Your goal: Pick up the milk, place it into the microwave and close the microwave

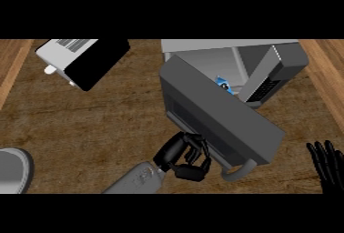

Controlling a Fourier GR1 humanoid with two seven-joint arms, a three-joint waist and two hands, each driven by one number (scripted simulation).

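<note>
At far left, cut by the lower edge: a grey round plate [12,169] on the wooden counter [101,123]. Above it, toward the top left: a white toaster [77,61], tilted, slots at its top, a black side panel facing right, a small white lever sticking out at its left.

Lower centre: a grey forearm rising from the bottom edge, ending in the black left hand [180,157]. Fingers curled, set against the outer face of the microwave door [215,120], just left of the door's curved grey handle [238,172]. Cannot tell whether anything is pinched; nothing visibly held.

Centre to right: the grey microwave [282,59], door swung partly across the opening, running diagonally from upper left down to lower right. Above the door's top edge, inside the cavity: a small blue and white patch, the milk [224,84], mostly hidden by the door. To its right, the control panel with dark buttons.

Far right edge, low: the black right hand [326,164], fingers straight and pointing up, spread, resting apart from the microwave, touching nothing.
</note>
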